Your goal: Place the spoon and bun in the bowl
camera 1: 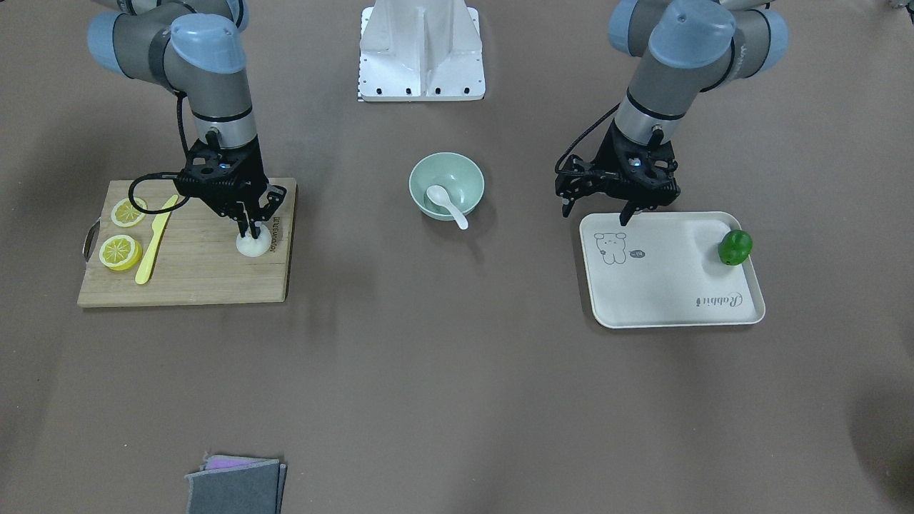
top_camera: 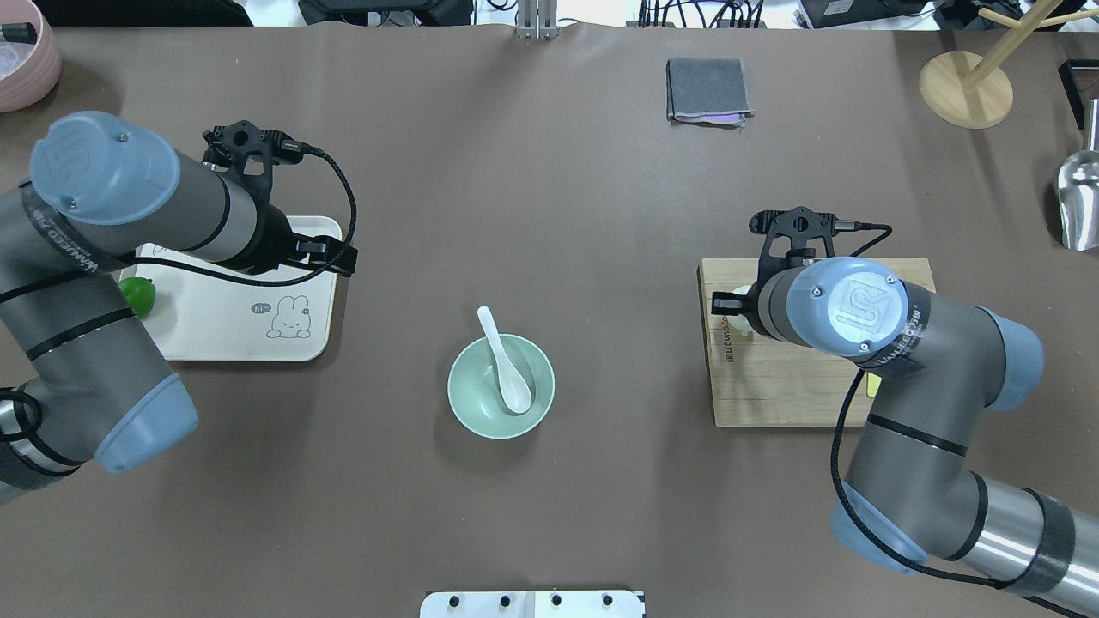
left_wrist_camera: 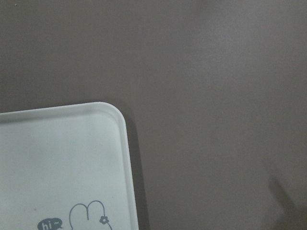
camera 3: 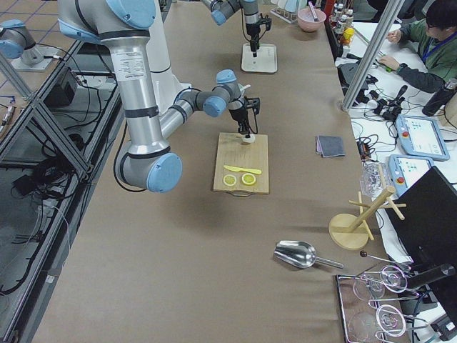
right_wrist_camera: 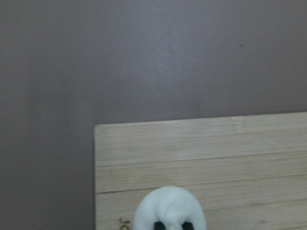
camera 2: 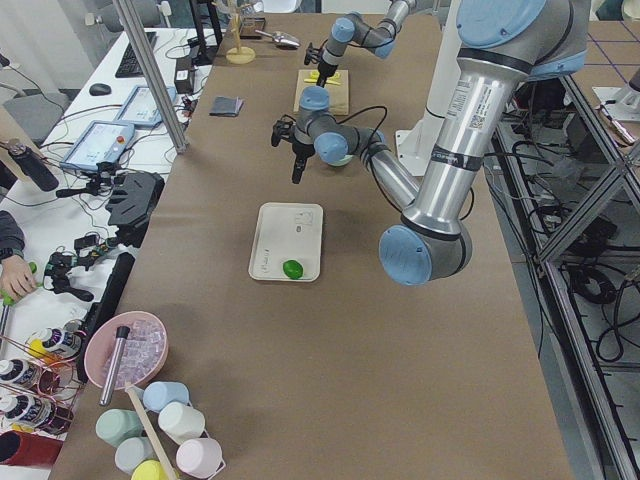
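Observation:
The white spoon [camera 1: 446, 203] lies in the mint-green bowl [camera 1: 465, 173] at the table's middle, its handle over the rim; both also show in the overhead view, spoon [top_camera: 502, 360] and bowl [top_camera: 468, 403]. The white bun [camera 1: 253, 244] sits on the wooden cutting board [camera 1: 214, 278]. My right gripper [camera 1: 251, 231] is down on the bun with its fingertips [right_wrist_camera: 162, 225] pinched into the bun's top [right_wrist_camera: 169, 208]. My left gripper [camera 1: 638, 213] hangs open and empty over the far corner of the cream tray [camera 1: 671, 285].
Two lemon slices [camera 1: 120, 252] and a yellow plastic knife [camera 1: 153, 243] lie on the board. A green pepper [camera 1: 734, 247] sits on the tray. A folded grey cloth [camera 1: 235, 485] lies at the operators' edge. The robot base [camera 1: 421, 50] is behind the bowl.

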`<state>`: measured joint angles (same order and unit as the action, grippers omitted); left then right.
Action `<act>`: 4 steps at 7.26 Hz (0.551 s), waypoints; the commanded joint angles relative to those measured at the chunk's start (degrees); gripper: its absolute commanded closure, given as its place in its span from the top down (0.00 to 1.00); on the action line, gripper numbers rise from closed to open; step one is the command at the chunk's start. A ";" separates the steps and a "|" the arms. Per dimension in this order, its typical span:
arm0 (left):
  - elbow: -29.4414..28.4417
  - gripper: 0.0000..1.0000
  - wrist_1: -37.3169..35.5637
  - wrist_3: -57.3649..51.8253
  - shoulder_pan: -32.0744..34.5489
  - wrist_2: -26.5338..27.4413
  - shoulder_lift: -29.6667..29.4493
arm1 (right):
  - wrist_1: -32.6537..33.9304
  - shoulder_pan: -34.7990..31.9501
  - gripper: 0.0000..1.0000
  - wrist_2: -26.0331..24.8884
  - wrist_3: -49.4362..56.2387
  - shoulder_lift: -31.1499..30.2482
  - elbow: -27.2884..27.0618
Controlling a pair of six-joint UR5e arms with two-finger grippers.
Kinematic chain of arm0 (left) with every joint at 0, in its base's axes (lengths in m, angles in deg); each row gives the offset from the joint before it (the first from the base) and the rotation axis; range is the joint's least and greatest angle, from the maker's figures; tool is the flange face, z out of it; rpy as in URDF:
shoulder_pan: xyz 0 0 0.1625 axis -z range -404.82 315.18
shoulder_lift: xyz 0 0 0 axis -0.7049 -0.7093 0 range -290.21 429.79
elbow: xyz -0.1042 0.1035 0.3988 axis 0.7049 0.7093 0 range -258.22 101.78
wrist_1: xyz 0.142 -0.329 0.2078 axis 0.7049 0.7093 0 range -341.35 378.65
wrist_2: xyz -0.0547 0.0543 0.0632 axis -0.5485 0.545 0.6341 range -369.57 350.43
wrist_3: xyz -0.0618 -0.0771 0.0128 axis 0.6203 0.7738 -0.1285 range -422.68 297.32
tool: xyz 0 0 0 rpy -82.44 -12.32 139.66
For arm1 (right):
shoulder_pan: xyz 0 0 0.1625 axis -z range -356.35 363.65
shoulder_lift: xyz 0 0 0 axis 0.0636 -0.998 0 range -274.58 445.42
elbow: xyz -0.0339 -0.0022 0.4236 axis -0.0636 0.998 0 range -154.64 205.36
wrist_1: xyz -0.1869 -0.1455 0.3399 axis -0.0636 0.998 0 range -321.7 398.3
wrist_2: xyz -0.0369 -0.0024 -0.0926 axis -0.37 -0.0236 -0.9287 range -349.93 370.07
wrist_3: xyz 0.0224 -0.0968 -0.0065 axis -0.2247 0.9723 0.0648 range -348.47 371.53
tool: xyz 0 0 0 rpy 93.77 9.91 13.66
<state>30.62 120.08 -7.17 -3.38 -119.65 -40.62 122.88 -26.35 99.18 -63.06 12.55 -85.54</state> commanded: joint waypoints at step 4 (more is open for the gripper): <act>-0.21 0.98 0.00 0.12 -0.31 -0.31 -0.16 | 11.30 8.87 0.00 0.02 -9.96 20.65 0.41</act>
<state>30.46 120.08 -7.11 -3.58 -119.85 -40.76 133.63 -20.73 100.08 -72.21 29.62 -86.12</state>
